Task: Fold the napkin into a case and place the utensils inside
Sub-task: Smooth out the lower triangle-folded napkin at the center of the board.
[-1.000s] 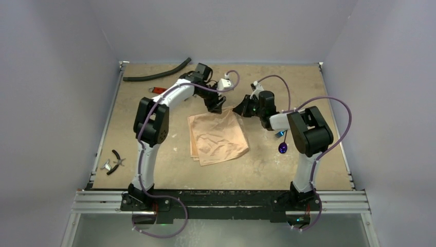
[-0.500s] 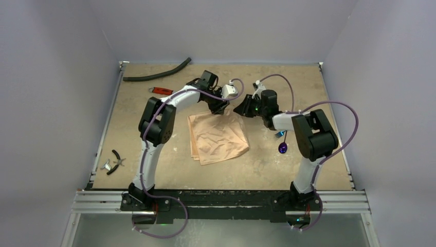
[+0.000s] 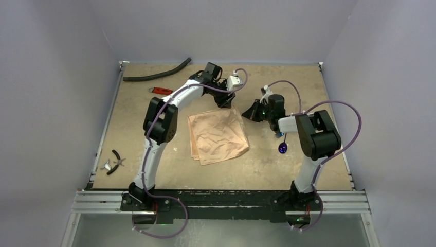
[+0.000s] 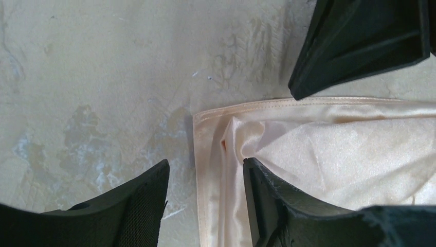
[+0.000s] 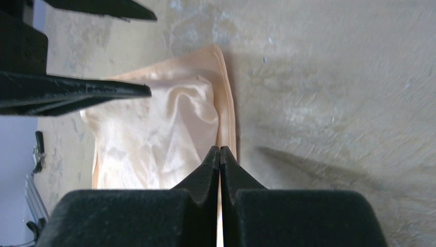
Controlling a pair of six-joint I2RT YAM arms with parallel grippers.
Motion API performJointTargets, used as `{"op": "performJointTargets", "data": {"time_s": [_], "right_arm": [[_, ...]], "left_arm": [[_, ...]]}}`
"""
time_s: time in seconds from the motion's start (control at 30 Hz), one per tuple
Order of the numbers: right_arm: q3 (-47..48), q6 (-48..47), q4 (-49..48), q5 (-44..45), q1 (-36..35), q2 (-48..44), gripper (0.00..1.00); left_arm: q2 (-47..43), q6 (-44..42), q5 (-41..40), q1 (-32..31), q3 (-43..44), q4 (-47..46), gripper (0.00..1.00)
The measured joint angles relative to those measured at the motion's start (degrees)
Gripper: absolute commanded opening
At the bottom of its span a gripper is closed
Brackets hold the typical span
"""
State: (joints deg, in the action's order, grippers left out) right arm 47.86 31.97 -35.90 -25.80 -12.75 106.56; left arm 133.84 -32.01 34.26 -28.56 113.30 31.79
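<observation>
The peach-orange napkin (image 3: 217, 135) lies folded and rumpled at mid-table. My left gripper (image 3: 226, 101) is over its far right corner. In the left wrist view that gripper (image 4: 204, 172) is open, its jaws standing either side of the napkin's hemmed edge (image 4: 208, 154). My right gripper (image 3: 251, 111) hovers just right of that corner. It is shut (image 5: 219, 150), tips pointing at the napkin's edge (image 5: 226, 103), with nothing visibly pinched. The purple spoon (image 3: 283, 148) and a bit of the blue fork (image 3: 280, 135) lie beside the right arm.
A curved black hose (image 3: 157, 74) and a red-handled wrench (image 3: 162, 91) lie at the far left. Small pliers (image 3: 115, 160) sit near the left edge. The right arm's elbow (image 3: 319, 135) stands to the right of the utensils.
The left gripper has travelled right along the napkin's far edge to its corner. The right gripper has drawn back to the right, off the cloth. The napkin has stayed flat.
</observation>
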Motion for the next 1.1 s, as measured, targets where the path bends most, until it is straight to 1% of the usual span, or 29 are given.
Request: {"op": "performJointTargets", "data": {"time_s": [0.13, 0.27, 0.37, 0.57, 0.7, 0.97, 1.1], "right_arm": [[-2.43, 0.00, -0.79, -1.01, -0.09, 0.33, 0.00], [-4.57, 0.20, -2.29, -1.90, -0.09, 0.33, 0.00], [-5.79, 0.42, -3.50, -2.54, -0.09, 0.33, 0.00], [-6.12, 0.42, -4.33, -3.61, -0.11, 0.33, 0.00], [-6.21, 0.44, -4.66, -3.89, -0.57, 0.33, 0.00], [-8.04, 1.03, -7.82, -4.46, -1.62, 1.05, 0.00], [-8.48, 1.60, -10.25, -5.42, -1.60, 1.95, 0.00]], "left_arm": [[3.30, 0.37, 1.31, -0.42, 4.33, 2.84, 0.54], [6.62, 1.57, 2.43, -0.70, 7.30, 4.85, 0.50], [7.91, 2.49, 3.28, -0.87, 8.04, 6.14, 0.47], [8.11, 3.19, 4.24, -1.57, 8.11, 7.04, 0.45], [8.11, 4.00, 4.57, -2.08, 8.11, 6.91, 0.45], [8.11, 4.42, 4.98, -2.80, 8.11, 6.95, 0.54], [8.11, 4.46, 5.03, -2.97, 8.11, 6.93, 0.53]]}}
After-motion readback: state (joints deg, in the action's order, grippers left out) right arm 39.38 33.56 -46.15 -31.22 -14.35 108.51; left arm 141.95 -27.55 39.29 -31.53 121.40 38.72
